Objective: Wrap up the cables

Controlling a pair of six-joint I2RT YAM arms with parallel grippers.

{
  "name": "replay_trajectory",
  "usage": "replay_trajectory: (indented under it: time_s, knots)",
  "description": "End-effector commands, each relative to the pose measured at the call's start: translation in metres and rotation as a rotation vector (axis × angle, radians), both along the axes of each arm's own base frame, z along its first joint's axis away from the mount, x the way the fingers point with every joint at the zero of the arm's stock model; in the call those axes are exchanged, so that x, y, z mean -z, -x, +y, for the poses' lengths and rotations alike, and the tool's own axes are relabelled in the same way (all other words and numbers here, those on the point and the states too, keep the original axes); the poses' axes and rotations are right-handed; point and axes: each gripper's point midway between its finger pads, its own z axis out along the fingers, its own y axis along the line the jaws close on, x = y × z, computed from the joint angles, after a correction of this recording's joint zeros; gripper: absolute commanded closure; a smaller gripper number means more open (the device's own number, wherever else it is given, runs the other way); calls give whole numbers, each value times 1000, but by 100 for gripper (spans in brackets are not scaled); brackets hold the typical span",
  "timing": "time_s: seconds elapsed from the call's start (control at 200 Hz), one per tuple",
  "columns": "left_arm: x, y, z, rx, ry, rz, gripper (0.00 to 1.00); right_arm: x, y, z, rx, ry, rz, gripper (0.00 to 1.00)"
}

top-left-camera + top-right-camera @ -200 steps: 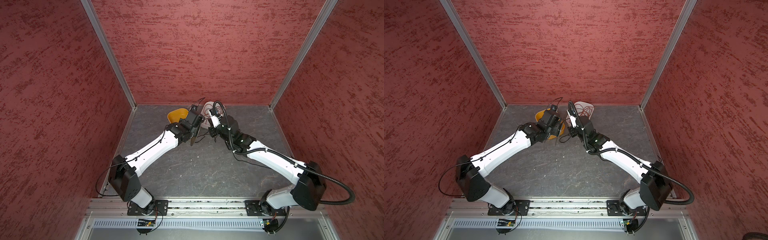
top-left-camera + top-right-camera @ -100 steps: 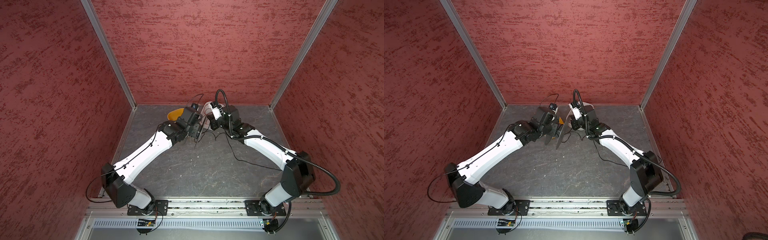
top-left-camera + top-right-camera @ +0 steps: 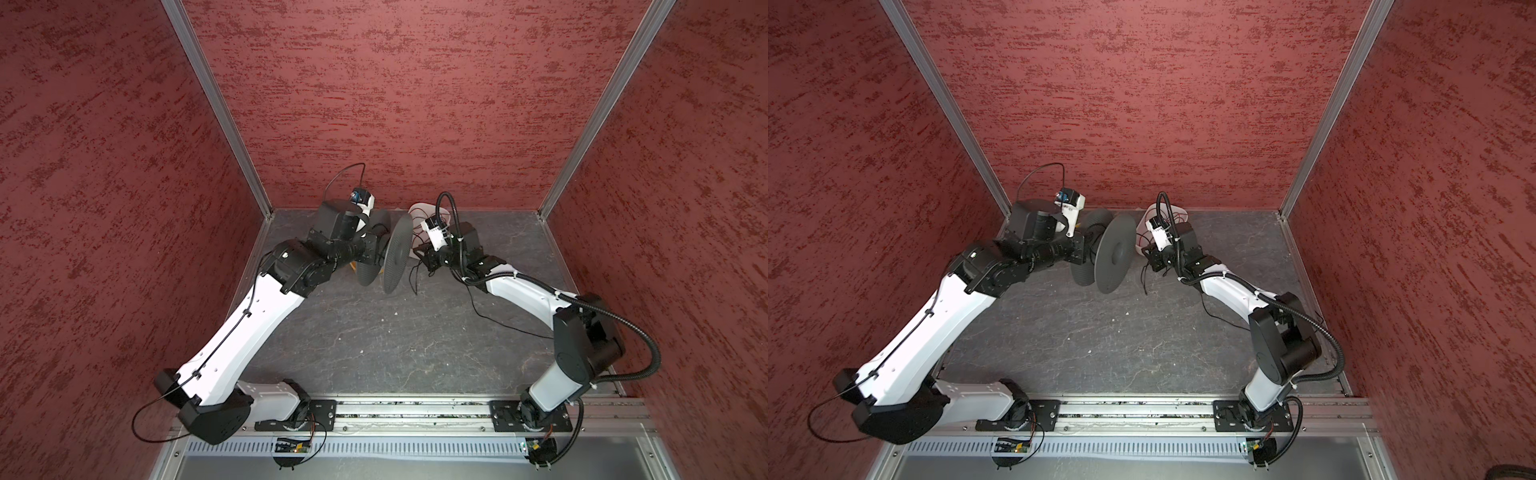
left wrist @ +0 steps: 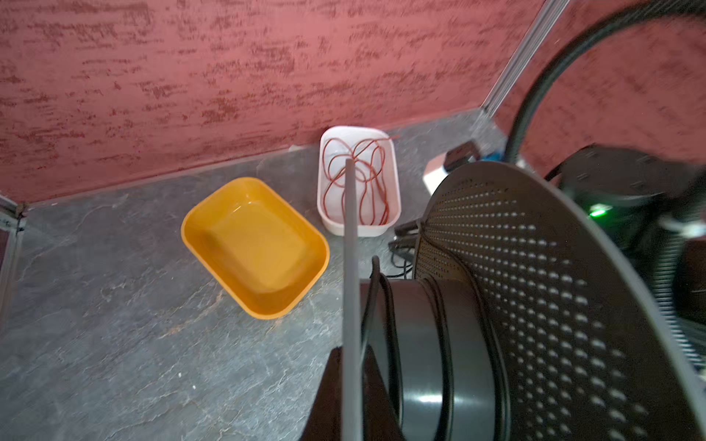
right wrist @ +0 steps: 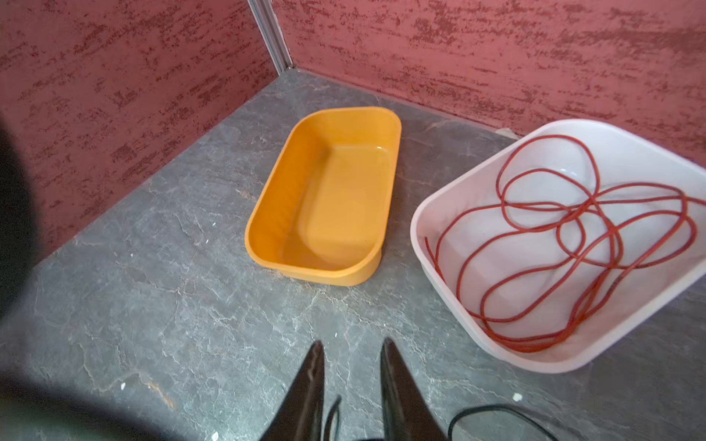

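Black spool (image 4: 420,343) pinched in left end effector (image 4: 351,355); right end effector (image 5: 352,343) spread near cable (image 5: 331,416).

Red walls (image 3: 395,83), grey bench (image 3: 374,345)
Mottled walls meet at aluminium corner posts (image 3: 219,108), upper frame; the bench is veined.

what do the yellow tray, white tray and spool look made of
Yellow tray: likely moulded plastic, glossy; soft highlights, rounded corners.
White tray: likely plastic, slightly translucent, smooth sheen.
Spool: probably dark plastic; matte dotted flange, shinier hub with a bright glint.
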Motion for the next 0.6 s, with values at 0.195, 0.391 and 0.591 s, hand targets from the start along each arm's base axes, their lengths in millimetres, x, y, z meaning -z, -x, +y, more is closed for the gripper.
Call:
replay_trajectory:
  time_s: [0.195,0.391,0.591]
  knots:
    - [-58,-3,6,-33,201,-121,100,-24,38,-1,-68,-184,-78,41]
    - [-61,-4,8,-36,216,-126,100,-30,62,-21,-25,-212,-98,23]
    - [-57,-3,4,-16,225,-115,100,-22,55,-42,125,-193,-57,21]
